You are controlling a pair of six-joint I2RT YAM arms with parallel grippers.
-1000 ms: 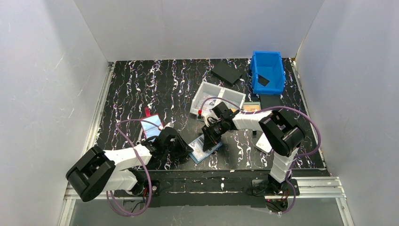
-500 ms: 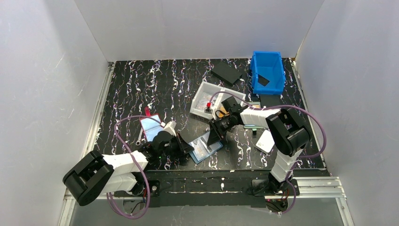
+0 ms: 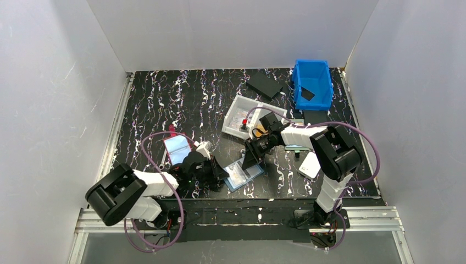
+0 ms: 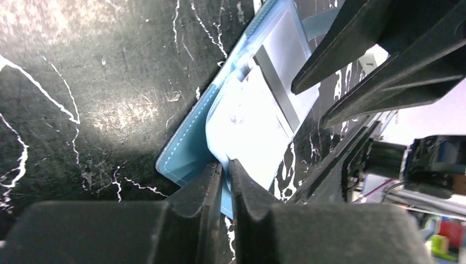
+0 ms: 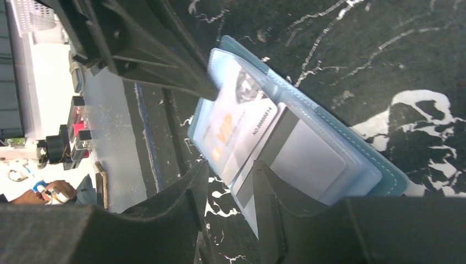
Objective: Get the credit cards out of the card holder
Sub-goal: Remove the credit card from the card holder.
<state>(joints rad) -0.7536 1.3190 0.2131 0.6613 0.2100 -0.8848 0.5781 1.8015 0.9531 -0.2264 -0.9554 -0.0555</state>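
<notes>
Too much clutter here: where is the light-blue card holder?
Top view: the card holder lies near the front edge of the table, between the left gripper and the right gripper.

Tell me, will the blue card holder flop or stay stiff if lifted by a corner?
Probably floppy: the card holder is thin, and one panel curls up. Likely light, being so flat. Its shiny clear pockets may feel slippery.

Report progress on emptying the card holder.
Done: card holder lies open, nothing out yet. In hand: left gripper pinches its edge; right gripper, open, straddles a striped card poking from its pocket. Left: pull out the credit cards.
</notes>
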